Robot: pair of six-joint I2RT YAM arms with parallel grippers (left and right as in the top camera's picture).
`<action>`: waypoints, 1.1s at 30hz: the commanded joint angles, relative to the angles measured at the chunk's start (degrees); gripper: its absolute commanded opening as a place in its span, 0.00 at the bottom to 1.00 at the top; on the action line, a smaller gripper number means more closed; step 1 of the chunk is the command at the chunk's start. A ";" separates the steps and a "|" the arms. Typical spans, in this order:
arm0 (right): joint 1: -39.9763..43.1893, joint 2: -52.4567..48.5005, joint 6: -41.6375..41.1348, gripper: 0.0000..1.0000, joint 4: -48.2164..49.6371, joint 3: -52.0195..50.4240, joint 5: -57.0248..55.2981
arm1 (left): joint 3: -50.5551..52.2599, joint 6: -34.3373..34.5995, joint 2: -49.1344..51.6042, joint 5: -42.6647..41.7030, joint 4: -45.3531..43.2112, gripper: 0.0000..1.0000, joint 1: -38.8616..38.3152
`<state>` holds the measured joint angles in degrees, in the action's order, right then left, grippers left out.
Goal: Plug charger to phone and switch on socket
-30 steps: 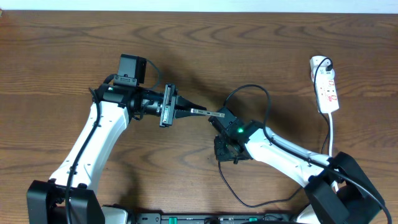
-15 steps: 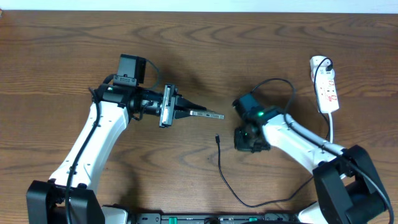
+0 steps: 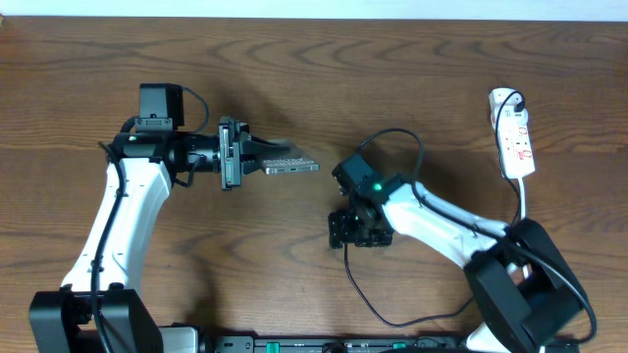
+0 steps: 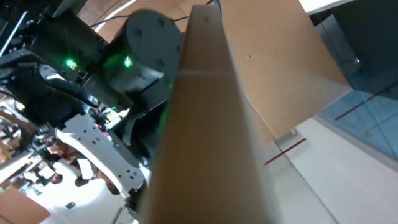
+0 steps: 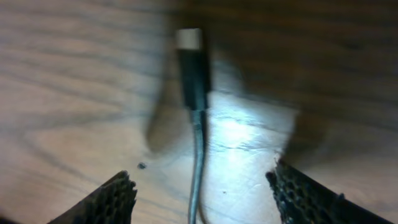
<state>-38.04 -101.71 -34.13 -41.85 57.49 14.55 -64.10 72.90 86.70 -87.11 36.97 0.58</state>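
Note:
My left gripper (image 3: pixel 257 163) is shut on the phone (image 3: pixel 294 165), a bronze-grey slab held steeply tilted above the table at left of centre. The phone fills the middle of the left wrist view (image 4: pixel 211 124). The charger (image 3: pixel 359 286) is a thin black cable lying on the table. Its plug tip (image 5: pixel 190 68) lies flat between the open fingers of my right gripper (image 5: pixel 202 193). In the overhead view my right gripper (image 3: pixel 349 231) hangs low over that cable end, to the right of and nearer than the phone. The socket (image 3: pixel 517 140), a white power strip, lies at the far right.
The socket's white cord (image 3: pixel 524 211) runs toward the front past my right arm. A black plug (image 3: pixel 514 100) sits in the socket's far end. The charger cable loops along the front of the table (image 3: pixel 422 319). The table is brown wood (image 3: pixel 412 69).
My left arm has drawn back to the left with the phone, its end edge still facing up. My right gripper has swung back left over the plug tip lying on the table.

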 commanded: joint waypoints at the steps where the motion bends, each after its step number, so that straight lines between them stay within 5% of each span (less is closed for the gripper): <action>1: 0.76 -5.09 0.31 0.76 -6.56 3.80 -6.54 | -0.68 -4.20 -0.39 -2.97 -0.20 0.07 0.33; 6: 1.36 -8.50 -2.23 0.78 -18.12 5.92 -29.44 | -0.68 -9.62 -0.39 -2.86 -0.22 0.08 0.33; 11: 6.47 -9.31 -3.13 0.77 -23.28 5.88 -37.27 | -0.68 -14.38 -0.39 -1.07 -0.20 0.07 0.33; 20: 17.99 -9.31 3.08 0.68 -18.05 5.79 -23.98 | -0.68 -19.76 -0.39 8.79 -0.20 0.07 0.33; 29: 22.51 -9.31 2.47 0.65 -10.19 2.21 -19.87 | -0.68 -48.13 -0.39 27.21 -0.22 0.07 0.22; 33: 23.78 -9.31 2.56 0.55 -6.51 0.22 -15.34 | -0.68 -51.49 -0.31 35.91 -0.26 0.08 0.20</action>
<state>-15.18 -106.06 -31.11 -51.37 62.00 -4.89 -64.10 30.74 86.70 -59.61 37.01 0.64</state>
